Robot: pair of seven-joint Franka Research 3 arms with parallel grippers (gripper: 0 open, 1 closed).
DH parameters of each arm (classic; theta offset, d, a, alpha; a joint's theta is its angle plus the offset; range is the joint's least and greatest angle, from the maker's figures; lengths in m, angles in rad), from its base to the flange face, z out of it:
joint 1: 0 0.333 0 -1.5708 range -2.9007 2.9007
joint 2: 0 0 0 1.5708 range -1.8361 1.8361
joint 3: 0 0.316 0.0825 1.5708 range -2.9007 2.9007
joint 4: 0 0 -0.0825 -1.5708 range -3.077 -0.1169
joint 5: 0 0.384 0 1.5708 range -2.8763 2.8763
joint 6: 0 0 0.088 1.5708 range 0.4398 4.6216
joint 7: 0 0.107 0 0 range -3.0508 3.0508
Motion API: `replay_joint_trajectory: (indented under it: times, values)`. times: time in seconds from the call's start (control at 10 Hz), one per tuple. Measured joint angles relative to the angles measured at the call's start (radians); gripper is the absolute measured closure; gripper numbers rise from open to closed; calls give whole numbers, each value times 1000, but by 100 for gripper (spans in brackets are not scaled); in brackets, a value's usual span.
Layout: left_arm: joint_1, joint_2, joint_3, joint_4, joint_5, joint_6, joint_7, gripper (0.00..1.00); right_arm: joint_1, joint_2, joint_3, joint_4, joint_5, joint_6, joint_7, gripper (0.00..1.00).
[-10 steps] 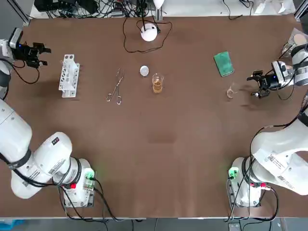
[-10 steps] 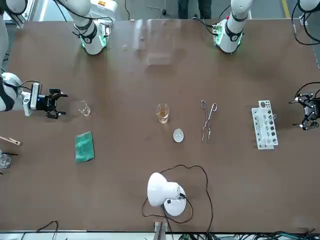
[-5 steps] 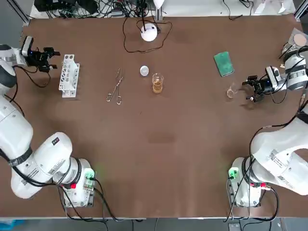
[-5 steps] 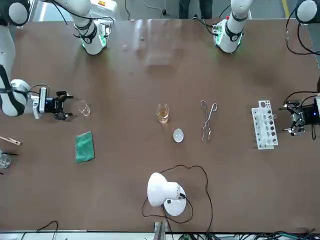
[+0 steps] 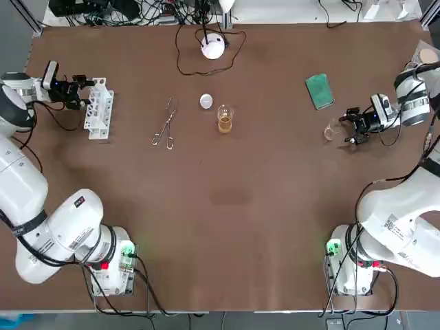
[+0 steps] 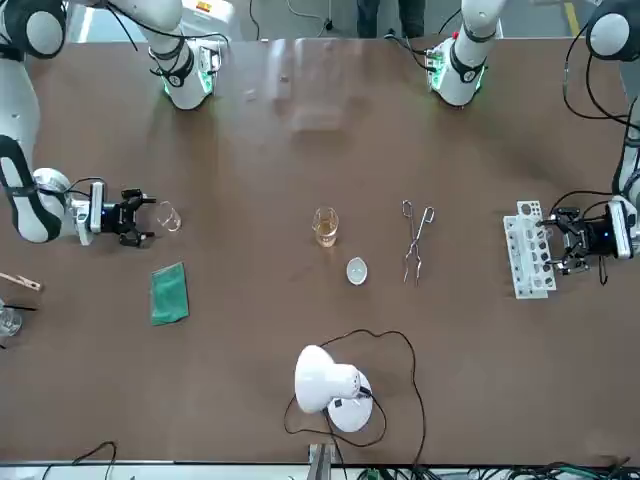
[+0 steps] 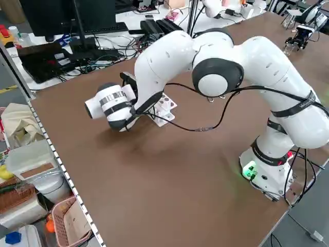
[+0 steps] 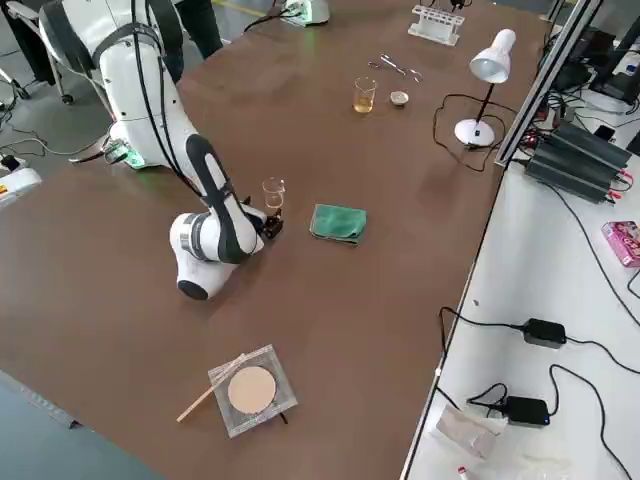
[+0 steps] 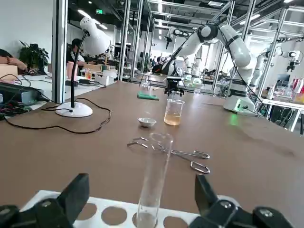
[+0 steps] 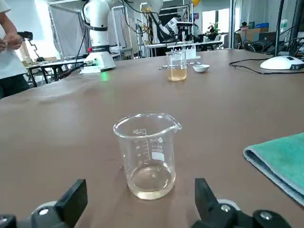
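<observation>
Seen from overhead, the left end effector [image 5: 81, 89] sits low at the desk's [image 5: 227, 206] 10 o'clock edge. Its fingers are spread wide and released, holding nothing. The white test-tube rack [image 5: 98, 108] lies just at its 3 o'clock. The rack's near end sits just ahead of and below the fingers [image 9: 76, 194], though contact cannot be told. One glass test tube [image 9: 154, 180] stands upright in the rack, straight ahead of the fingers.

The right end effector [image 5: 348, 127] hangs low at the desk's 3 o'clock side, also spread and released. A small clear beaker [image 5: 331, 131] stands upright just at its 9 o'clock, ahead of the fingertips and not gripped. A folded green cloth [image 5: 320, 91] lies near the beaker's 11 o'clock. A beaker of amber liquid [image 5: 225, 119], tongs [image 5: 165, 124] and a small dish [image 5: 206, 102] sit mid-desk, well apart from both.
</observation>
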Motion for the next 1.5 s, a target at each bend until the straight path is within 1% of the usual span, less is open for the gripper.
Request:
replay_joint_trajectory:
  times: [0.1,0.3,0.5,0.6,0.9,1.0,1.2,1.5]
  values:
    - [0,0,-4,-10,0,0,3,8,6,3,0,0,9,1,0,0]
    - [3,0,-6,-24,0,0,4,29,11,12,0,0,13,1,0,0]
    - [4,0,-7,-28,0,0,5,38,23,31,5,0,18,1,-9,0]
    - [4,0,-7,-28,0,0,5,41,35,38,6,-1,21,1,-10,0]
    - [5,0,-8,-28,0,0,5,43,58,49,8,-4,22,-1,-15,0]
    - [6,0,-8,-28,0,0,5,45,59,49,8,-5,22,-2,-15,0]
    - [9,3,-8,-30,0,5,5,56,69,49,8,-8,22,-5,-15,0]
    - [16,5,-8,-30,0,11,5,60,80,50,9,-11,22,-7,-15,0]
